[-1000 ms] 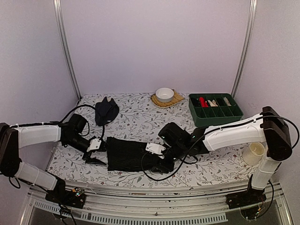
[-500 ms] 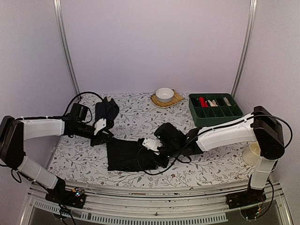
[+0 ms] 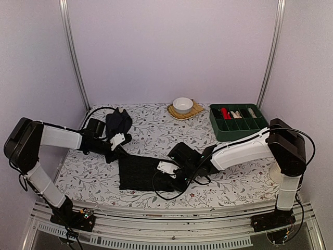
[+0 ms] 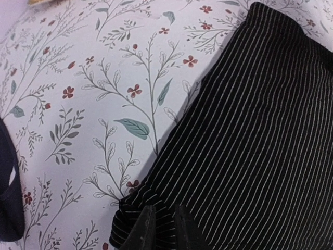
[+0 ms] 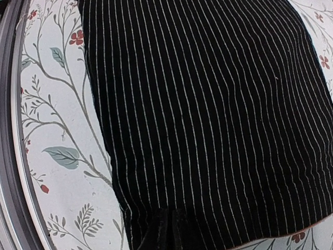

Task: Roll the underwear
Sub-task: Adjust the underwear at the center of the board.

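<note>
One underwear [image 3: 139, 172], black with thin white stripes, lies flat on the flowered table near the front. My left gripper [image 3: 121, 150] is at its far left corner. In the left wrist view my left gripper [image 4: 162, 230] is shut on a bunched fold of that corner [image 4: 130, 213]. My right gripper [image 3: 175, 175] sits at the cloth's right edge. The right wrist view shows my right gripper [image 5: 171, 233] shut on the striped cloth [image 5: 208, 114]. A dark navy cap [image 3: 118, 123] lies at the back left; its edge [image 4: 8, 198] shows in the left wrist view.
A white bowl [image 3: 182, 104] rests on a woven mat at the back. A green compartment tray [image 3: 238, 121] with small items stands at the back right. The table's metal front rail [image 5: 8, 156] runs close beside the striped cloth.
My left gripper moved from the cloth's near left side to its far left corner and shut on it. My right gripper shifted slightly left along the right edge and shut.
</note>
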### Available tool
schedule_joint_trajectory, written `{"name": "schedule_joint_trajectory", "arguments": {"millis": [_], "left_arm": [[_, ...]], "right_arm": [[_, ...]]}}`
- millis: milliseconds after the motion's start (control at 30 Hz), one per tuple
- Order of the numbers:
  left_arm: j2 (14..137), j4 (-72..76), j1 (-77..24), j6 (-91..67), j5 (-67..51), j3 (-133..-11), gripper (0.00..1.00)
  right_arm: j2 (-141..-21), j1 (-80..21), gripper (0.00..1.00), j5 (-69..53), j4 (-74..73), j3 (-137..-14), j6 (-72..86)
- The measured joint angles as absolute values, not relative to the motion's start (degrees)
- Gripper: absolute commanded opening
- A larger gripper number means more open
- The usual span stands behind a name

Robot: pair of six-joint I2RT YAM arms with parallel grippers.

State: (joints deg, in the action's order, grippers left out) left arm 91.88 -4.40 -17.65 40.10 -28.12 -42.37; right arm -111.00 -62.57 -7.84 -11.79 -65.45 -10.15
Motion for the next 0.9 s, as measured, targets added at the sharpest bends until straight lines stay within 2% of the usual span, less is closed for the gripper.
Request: {"name": "schedule_joint_trajectory", "arguments": {"millis": [267, 500, 567, 667, 800, 900], "left_arm": [[96.3, -3.7, -17.7, 36.9, -21.9, -46.1, 0.04], [100.6, -4.0, -17.7, 35.8, -18.1, -48.0, 0.05], [100.9, -4.1, -17.7, 35.6, -17.4, -48.2, 0.10], [101.3, -4.1, -17.7, 35.4, -16.7, -48.8, 0.31], [100.9, -3.9, -17.7, 35.1, -15.9, -48.8, 0.51], [99.0, -4.2, -17.7, 35.0, -16.1, -48.8, 0.66]], "right_arm": [[-113.1, -62.6, 0.07, -8.1, -12.6, -68.4, -10.3], [-111.5, -62.6, 0.11, -7.0, -13.0, -67.2, -10.2], [-110.0, -62.6, 0.13, -6.1, -13.3, -66.2, -10.2], [-107.0, -62.6, 0.15, -5.2, -13.5, -64.7, -10.2], [-104.1, -62.6, 0.23, -4.6, -13.2, -63.7, -10.2], [-102.7, -62.6, 0.25, -3.8, -12.1, -62.9, -10.3]]}}
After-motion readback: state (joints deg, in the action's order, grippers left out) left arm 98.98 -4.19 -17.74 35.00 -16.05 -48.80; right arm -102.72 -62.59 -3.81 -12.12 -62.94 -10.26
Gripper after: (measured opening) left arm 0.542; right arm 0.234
